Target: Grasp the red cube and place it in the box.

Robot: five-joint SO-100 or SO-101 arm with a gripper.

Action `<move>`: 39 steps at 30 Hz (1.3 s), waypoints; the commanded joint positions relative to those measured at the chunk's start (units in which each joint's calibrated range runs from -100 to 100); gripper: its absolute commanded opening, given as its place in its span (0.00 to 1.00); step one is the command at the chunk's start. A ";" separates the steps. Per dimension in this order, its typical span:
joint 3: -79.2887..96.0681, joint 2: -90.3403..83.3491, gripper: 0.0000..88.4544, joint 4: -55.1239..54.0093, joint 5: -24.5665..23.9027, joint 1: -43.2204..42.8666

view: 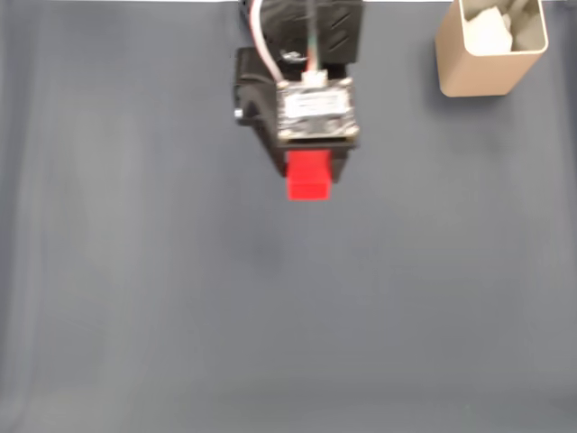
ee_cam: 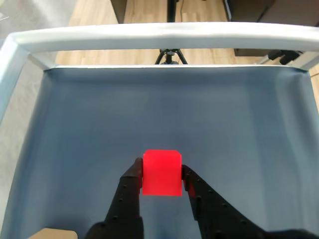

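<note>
The red cube [ee_cam: 161, 172] sits between my black fingers [ee_cam: 130, 185] in the wrist view, pinched on both sides and held above the grey table surface. In the fixed view the red cube [view: 309, 176] pokes out just below my gripper [view: 311, 170], which hangs at the upper middle with its circuit board on top. The box [view: 487, 50], a tall beige container, stands at the top right of the fixed view, well to the right of my gripper. A beige corner of the box [ee_cam: 52, 233] shows at the bottom left of the wrist view.
The grey table mat [view: 288, 316] spreads wide below and to both sides of the arm. A white raised rim [ee_cam: 164, 36] borders the far edge of the table in the wrist view, with wooden floor and a tripod [ee_cam: 169, 55] beyond. Something white lies inside the box.
</note>
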 commanded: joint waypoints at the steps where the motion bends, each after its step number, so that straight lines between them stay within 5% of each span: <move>1: -3.26 -2.51 0.00 0.27 0.34 -3.77; 39: -0.71 -9.78 0.00 5.11 4.49 -39.84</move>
